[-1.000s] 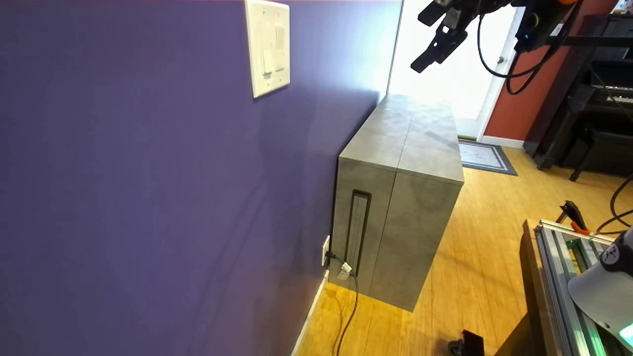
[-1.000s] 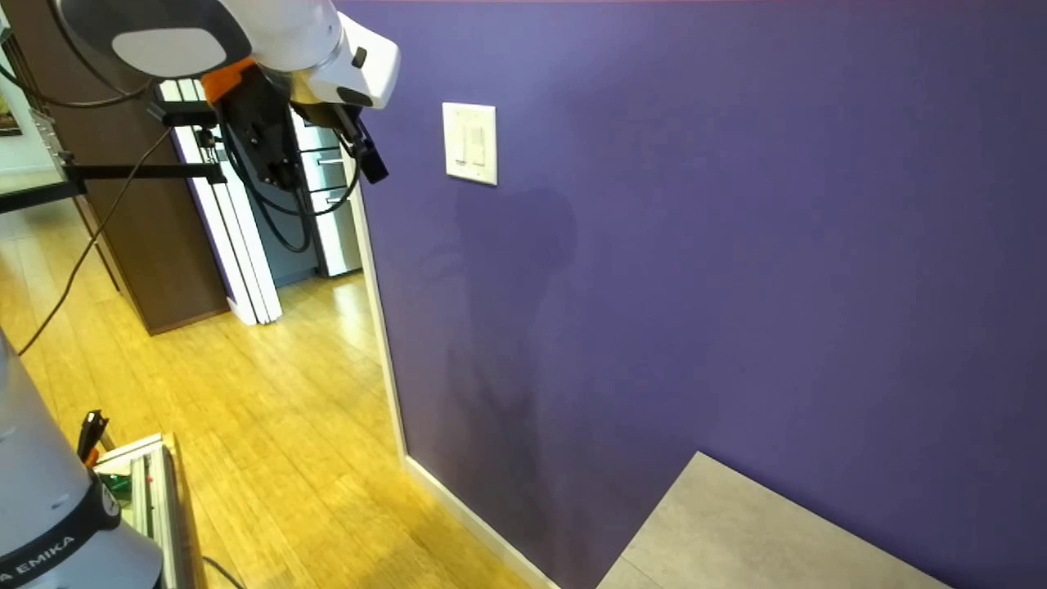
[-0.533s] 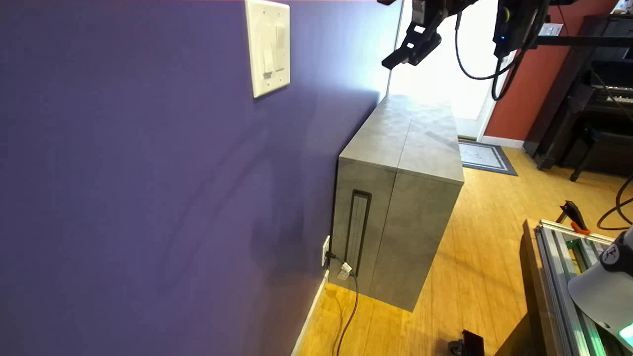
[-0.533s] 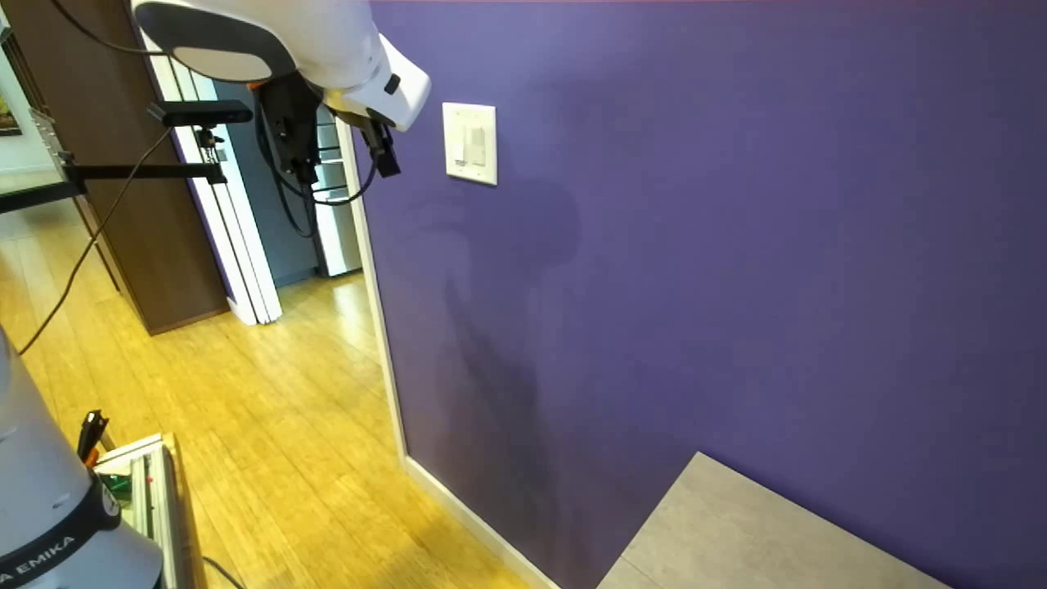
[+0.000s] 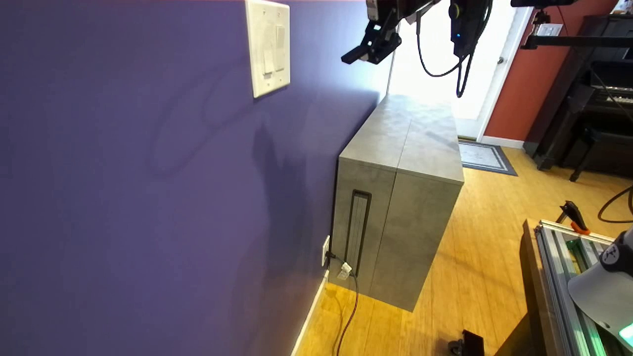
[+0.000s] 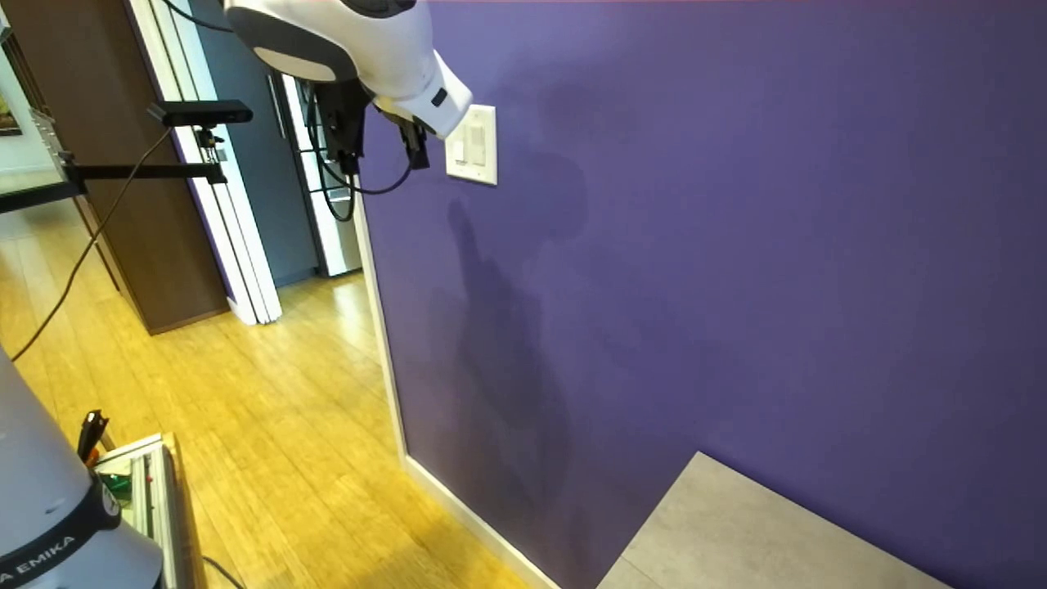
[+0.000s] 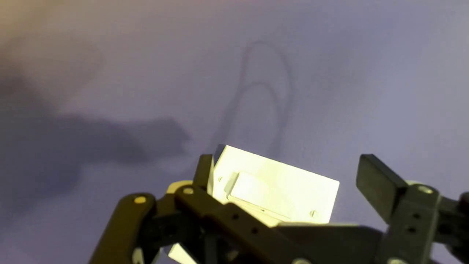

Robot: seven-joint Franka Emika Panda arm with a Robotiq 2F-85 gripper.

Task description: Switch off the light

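The light's switch is a white upright framed plate (image 5: 260, 34) on the purple wall. It holds two rockers side by side. In an exterior view the plate (image 6: 483, 168) is partly covered at its upper left by the arm's white wrist. In the wrist view the plate (image 7: 285, 183) shows tilted behind the gap between the fingers, its lower part hidden by the gripper. My gripper (image 7: 291, 174) is open and empty, its fingers wide apart. One finger (image 5: 381, 49) points toward the wall, apart from the plate. No lamp is in view.
A grey cabinet (image 5: 376, 138) stands against the wall below. A black cable (image 5: 462, 74) hangs in a loop from the wrist. A camera on a stand (image 6: 200, 113) is behind the arm. A cord is plugged into a low outlet (image 5: 325, 251). The wall ends at a doorway.
My gripper has moved steadily toward the wall and the switch plate. The arm's wrist now overlaps the plate in an exterior view. The shadows on the wall have shifted. The gripper stays open.
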